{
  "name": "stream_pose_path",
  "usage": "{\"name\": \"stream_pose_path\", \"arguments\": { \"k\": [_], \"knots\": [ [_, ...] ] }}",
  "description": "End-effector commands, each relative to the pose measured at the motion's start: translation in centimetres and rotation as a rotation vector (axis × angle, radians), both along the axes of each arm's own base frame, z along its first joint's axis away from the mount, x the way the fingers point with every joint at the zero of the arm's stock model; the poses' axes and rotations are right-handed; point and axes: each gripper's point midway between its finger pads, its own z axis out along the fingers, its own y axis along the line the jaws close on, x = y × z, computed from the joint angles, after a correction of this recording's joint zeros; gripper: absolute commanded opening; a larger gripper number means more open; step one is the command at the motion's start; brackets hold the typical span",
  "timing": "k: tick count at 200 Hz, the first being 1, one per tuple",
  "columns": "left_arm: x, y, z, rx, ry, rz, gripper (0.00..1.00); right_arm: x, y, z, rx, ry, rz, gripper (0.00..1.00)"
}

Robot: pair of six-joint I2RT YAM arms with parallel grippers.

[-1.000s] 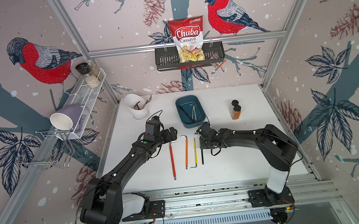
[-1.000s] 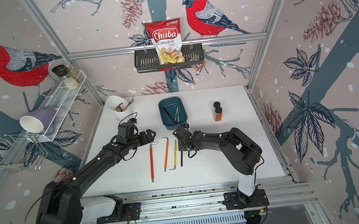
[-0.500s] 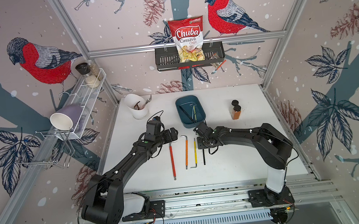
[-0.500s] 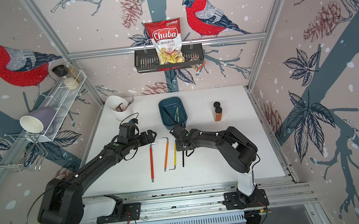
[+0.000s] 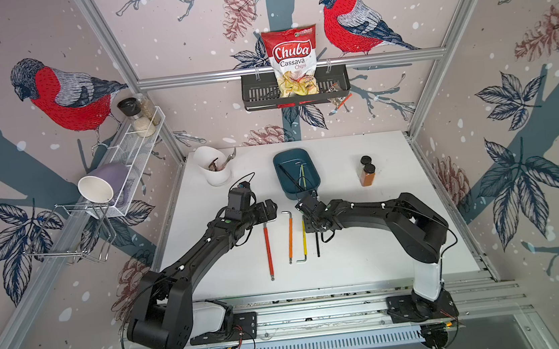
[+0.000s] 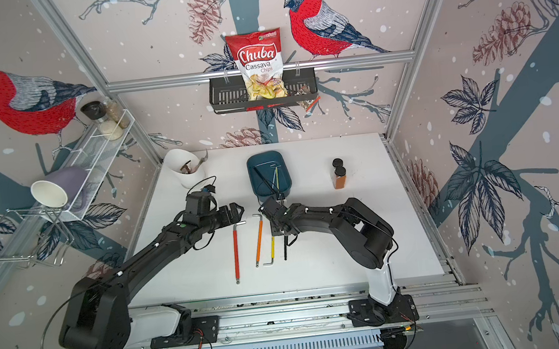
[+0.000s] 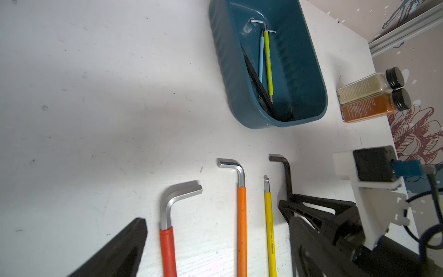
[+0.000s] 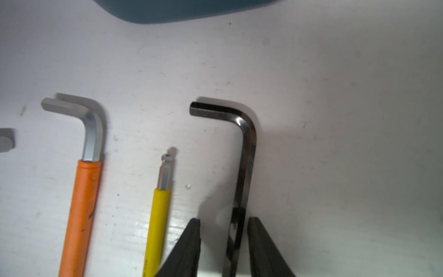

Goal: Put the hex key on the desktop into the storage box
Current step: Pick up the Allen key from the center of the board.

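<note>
Your right gripper [image 8: 224, 219] straddles the black hex key [image 8: 249, 144] mid-table, jaws apart, not clamped; your left gripper [image 5: 272, 210] shows no readable jaw spacing.

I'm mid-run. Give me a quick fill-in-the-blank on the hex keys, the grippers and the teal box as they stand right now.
1. The right gripper straddles the shaft of the ___ hex key, which lies on the table.
2. The longest key, nearest the left gripper, has a ___ sleeve.
3. The storage box already holds ___ hex keys.

Missing words: black; red; three.
</note>
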Motion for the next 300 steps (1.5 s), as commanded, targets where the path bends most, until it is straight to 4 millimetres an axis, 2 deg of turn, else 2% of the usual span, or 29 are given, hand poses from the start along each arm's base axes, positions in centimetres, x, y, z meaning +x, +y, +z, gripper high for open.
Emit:
{"name": "stream_pose_path", "arguments": {
  "k": [1,28,55,75,95,139,171,208,237,270,300],
  "knots": [
    [0.6,-0.1,0.6,0.004,-0.040,-0.008,0.96,-7.5,-5.0,-5.6,-0.206,0.356,0.020,0.32],
    [0.6,-0.2,0.4,0.006,-0.036,-0.013,0.96,-7.7,-4.7,-6.9,-0.213,0.372,0.017,0.15],
    [0.7,-0.2,0.4,0.006,-0.036,-0.013,0.96,-7.4,-4.4,-6.6,-0.189,0.347,0.008,0.00],
    [0.7,-0.3,0.4,0.001,-0.036,-0.013,0.96,-6.8,-4.4,-5.5,-0.171,0.312,-0.004,0.00],
    [0.8,-0.4,0.6,-0.008,-0.036,-0.010,0.96,-5.7,-4.2,-3.4,-0.107,0.254,-0.023,0.00],
    [0.9,-0.6,1.1,-0.027,-0.042,-0.007,0.96,-2.0,-3.2,3.7,0.096,0.088,-0.053,0.00],
    [1.0,-0.6,1.7,-0.034,-0.048,-0.003,0.96,0.1,-3.1,7.8,0.217,0.009,-0.056,0.00],
    [1.3,-0.7,2.1,-0.043,-0.056,0.000,0.96,2.4,-3.3,10.3,0.277,-0.043,-0.051,0.00],
    [1.8,-0.9,2.4,-0.045,-0.060,-0.002,0.96,5.2,-2.9,12.5,0.328,-0.093,-0.040,0.00],
    [2.5,-1.1,2.8,-0.041,-0.070,-0.002,0.96,8.7,-1.7,15.0,0.377,-0.138,-0.017,0.00],
    [2.8,-1.4,2.9,-0.038,-0.065,-0.012,0.96,11.7,-0.1,15.7,0.403,-0.138,0.015,0.00]
  ]
}}
